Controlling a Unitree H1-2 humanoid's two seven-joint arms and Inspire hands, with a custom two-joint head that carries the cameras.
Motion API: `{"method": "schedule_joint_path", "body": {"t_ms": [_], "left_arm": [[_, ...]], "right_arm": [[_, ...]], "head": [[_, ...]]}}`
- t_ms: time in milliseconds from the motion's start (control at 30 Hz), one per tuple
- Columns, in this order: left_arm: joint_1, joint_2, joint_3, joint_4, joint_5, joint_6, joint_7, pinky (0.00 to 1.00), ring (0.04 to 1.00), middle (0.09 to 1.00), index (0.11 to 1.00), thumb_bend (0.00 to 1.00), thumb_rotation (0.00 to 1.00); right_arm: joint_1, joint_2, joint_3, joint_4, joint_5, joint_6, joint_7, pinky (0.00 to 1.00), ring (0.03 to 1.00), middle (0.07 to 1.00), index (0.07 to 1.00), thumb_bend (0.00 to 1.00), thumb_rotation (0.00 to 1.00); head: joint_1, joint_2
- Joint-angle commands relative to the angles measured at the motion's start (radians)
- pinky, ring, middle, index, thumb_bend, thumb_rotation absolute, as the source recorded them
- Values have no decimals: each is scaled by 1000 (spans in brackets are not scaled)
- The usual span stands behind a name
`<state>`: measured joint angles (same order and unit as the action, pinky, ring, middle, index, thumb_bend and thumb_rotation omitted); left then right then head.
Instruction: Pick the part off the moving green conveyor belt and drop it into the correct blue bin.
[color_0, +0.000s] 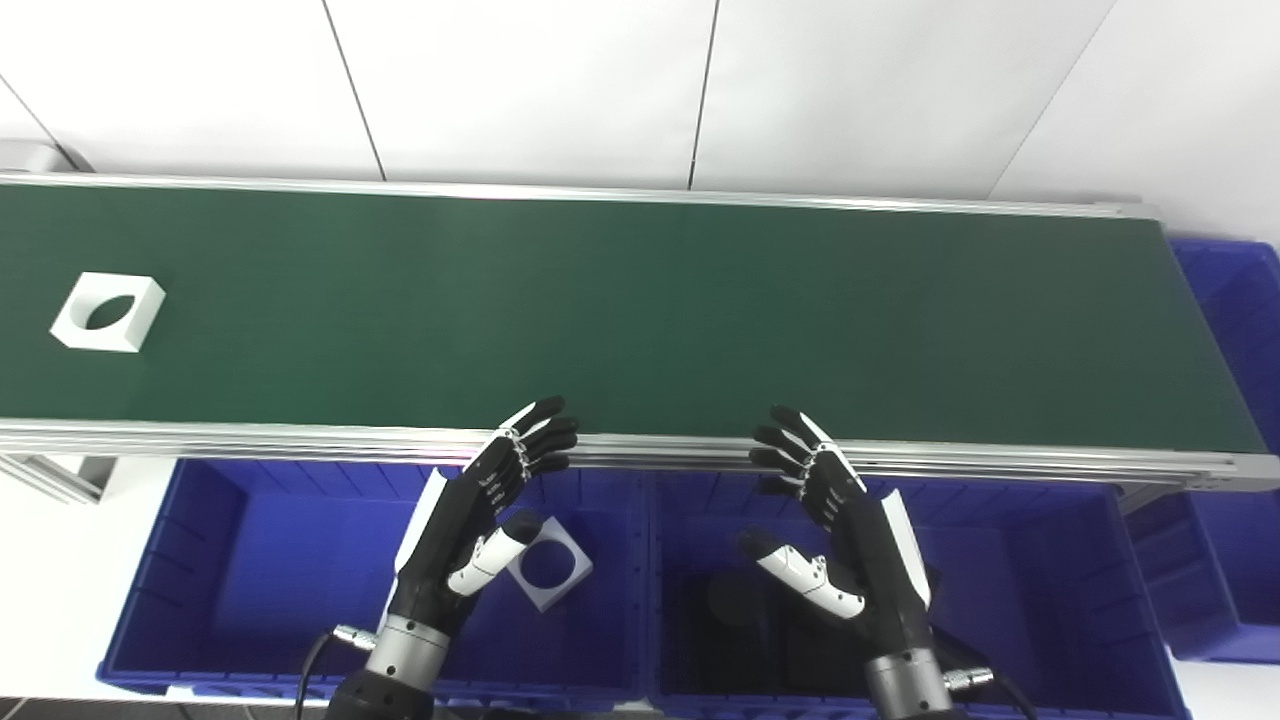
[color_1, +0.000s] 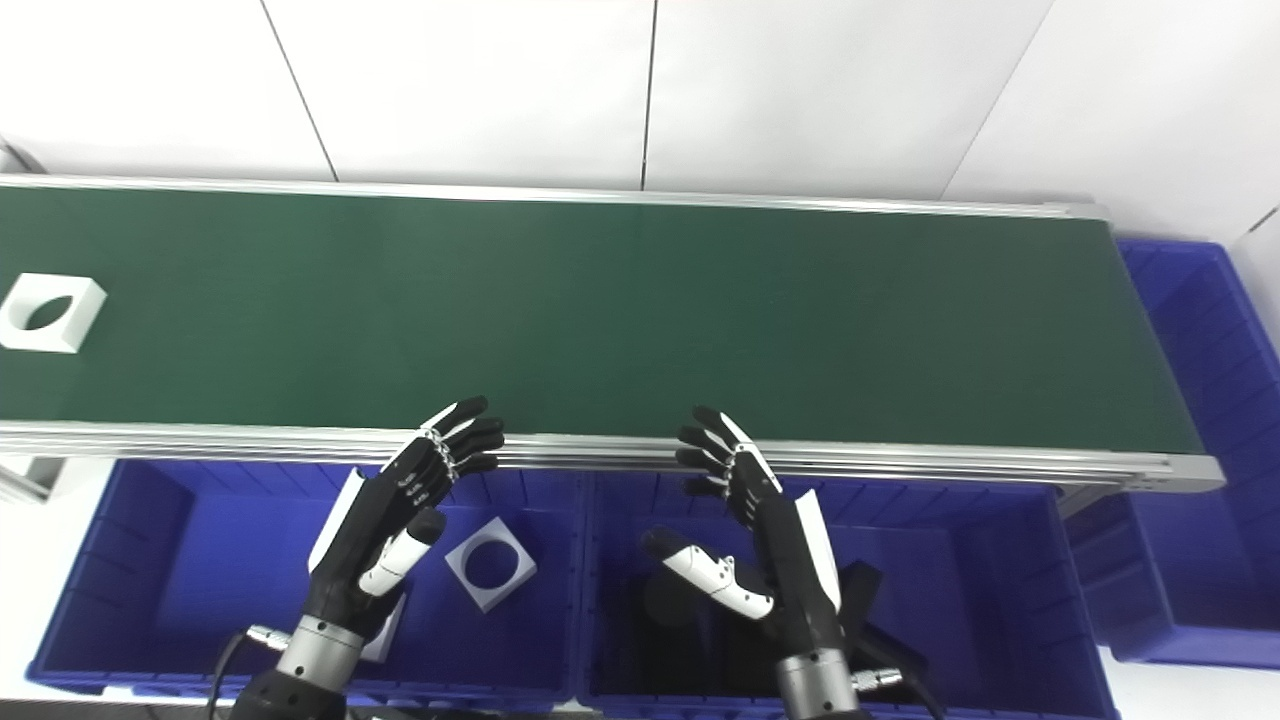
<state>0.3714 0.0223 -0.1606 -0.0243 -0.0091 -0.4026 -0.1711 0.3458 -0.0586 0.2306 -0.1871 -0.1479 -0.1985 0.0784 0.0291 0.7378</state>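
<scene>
Both hands, left and right, hover spread and empty; white square part lies flat, hole upward.

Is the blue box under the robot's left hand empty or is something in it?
Not empty. A white square part with a round hole lies on the floor of the left blue bin, beside the open left robot hand.

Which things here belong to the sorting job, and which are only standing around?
For the job:
- white square part with a round hole on the green conveyor belt
- left blue plastic bin, already holding a white part
- middle blue plastic bin with dark parts
- left hand and right hand, both open

Just there:
- white wall panels
- further blue bin at the belt's right end
</scene>
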Motion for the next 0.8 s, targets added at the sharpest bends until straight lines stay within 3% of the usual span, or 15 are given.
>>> {"method": "schedule_joint_path", "body": {"t_ms": [0,167,300,433,767], "left_arm": [[-2,0,-5,-22,-9,-30,1,780,816,829,875,816,787],[-3,-1,-7,-20,-5,-35,2,778,814,825,875,810,789],[-3,-4,-12,-16,-2,-43,2,776,812,821,875,793,778],[-1,-14,-18,-12,17,-48,12,762,795,808,864,801,771],[-1,-27,-31,-7,45,-53,27,766,791,792,845,814,733]], "right_arm": [[-10,3,0,-24,3,-50,-2,684,785,825,887,678,537],[-12,0,-1,-17,4,-60,-1,684,786,826,889,674,532],[-12,-4,-4,-13,10,-67,-2,683,784,826,890,671,529],[-14,-10,-8,-3,21,-80,0,683,785,827,893,646,520],[-23,-15,-12,35,20,-117,-4,681,788,840,909,598,551]], "head": [[6,0],[26,-6],[93,-27],[194,-61],[308,-141]]}}
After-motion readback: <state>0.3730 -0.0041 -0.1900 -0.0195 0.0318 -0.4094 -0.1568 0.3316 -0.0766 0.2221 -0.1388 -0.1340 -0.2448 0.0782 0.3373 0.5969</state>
